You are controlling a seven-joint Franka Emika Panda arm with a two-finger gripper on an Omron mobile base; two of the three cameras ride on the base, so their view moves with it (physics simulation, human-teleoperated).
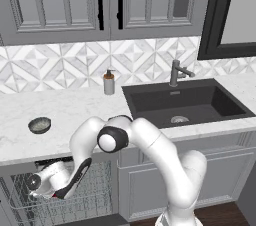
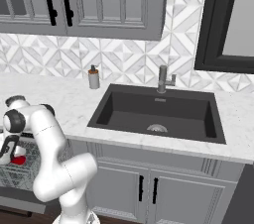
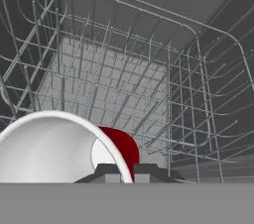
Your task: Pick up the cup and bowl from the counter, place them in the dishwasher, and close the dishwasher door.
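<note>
Veined marble-look counter (image 1: 65,110), thin grey wire dishwasher (image 3: 124,84) rack, smooth red plastic cup (image 3: 119,146).

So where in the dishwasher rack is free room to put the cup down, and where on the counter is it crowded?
The wire rack looks bare: its grid floor ahead of the cup, bordered by tine rows, is free. The end effector is shut on the cup's rim. On the counter, open marble lies between the bowl and the sink; only the soap bottle stands near the backsplash.

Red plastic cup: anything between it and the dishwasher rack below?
Nothing visible. The pincer is shut on the rim of the red plastic cup with white inside, held inside the grey wire dishwasher rack. The rack floor ahead shows just upright tines, no dishes.
</note>
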